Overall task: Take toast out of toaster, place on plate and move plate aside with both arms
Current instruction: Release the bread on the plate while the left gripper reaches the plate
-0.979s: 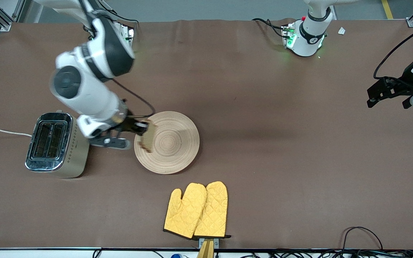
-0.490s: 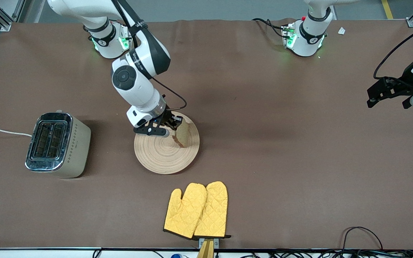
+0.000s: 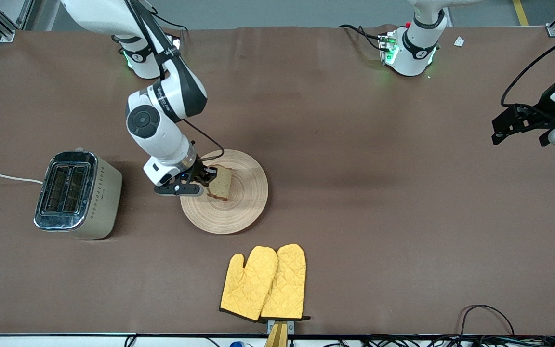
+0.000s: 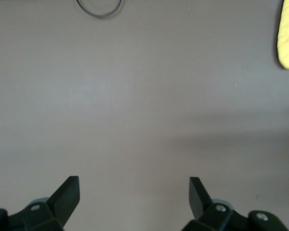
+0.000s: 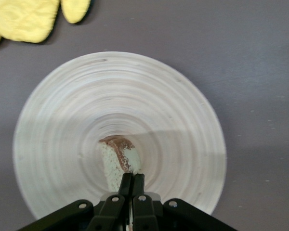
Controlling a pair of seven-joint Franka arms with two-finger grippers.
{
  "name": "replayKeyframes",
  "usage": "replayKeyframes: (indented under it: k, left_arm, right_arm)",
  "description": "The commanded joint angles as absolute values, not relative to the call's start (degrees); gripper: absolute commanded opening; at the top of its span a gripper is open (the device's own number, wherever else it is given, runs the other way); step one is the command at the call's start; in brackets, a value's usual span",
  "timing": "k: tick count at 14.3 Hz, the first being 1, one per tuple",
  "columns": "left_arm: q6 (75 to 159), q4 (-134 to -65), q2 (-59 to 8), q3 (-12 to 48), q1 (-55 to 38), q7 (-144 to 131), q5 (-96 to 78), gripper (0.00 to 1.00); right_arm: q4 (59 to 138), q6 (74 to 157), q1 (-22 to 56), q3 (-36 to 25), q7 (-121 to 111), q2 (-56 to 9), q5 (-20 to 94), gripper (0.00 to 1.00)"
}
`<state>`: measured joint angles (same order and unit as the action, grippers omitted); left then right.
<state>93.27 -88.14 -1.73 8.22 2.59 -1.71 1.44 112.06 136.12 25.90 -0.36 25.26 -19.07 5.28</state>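
The toast is a light brown slice with a darker crust. My right gripper is shut on its edge and holds it tilted, low over the round pale plate. In the right wrist view the fingers pinch the toast over the middle of the plate. I cannot tell whether the toast touches the plate. My left gripper is open and empty, waiting above the table at the left arm's end. It also shows in the left wrist view, over bare brown mat.
A silver toaster stands beside the plate toward the right arm's end. Two yellow oven mitts lie nearer the front camera than the plate, and show in the right wrist view too. Cables run along the front edge.
The right arm swung the toast from the plate's toaster-side edge across the plate, then back over its middle. The toast now lies flatter. The left arm has not moved.
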Motion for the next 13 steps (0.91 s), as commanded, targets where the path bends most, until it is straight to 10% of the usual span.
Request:
replayKeyframes:
  k: [1, 13]
  left_arm:
    - [91.67, -90.17, -2.89, 8.44, 2.72, -0.62, -3.48, 1.0]
    - [114.59, -89.65, -29.95, 10.37, -12.46, -16.18, -31.35, 1.0]
  right_arm:
    - [113.56, 136.58, 26.01, 0.44, 26.53, -18.28, 4.39, 0.0]
    - [114.6, 134.74, 22.41, -0.44, 26.19, -19.95, -7.12, 0.0]
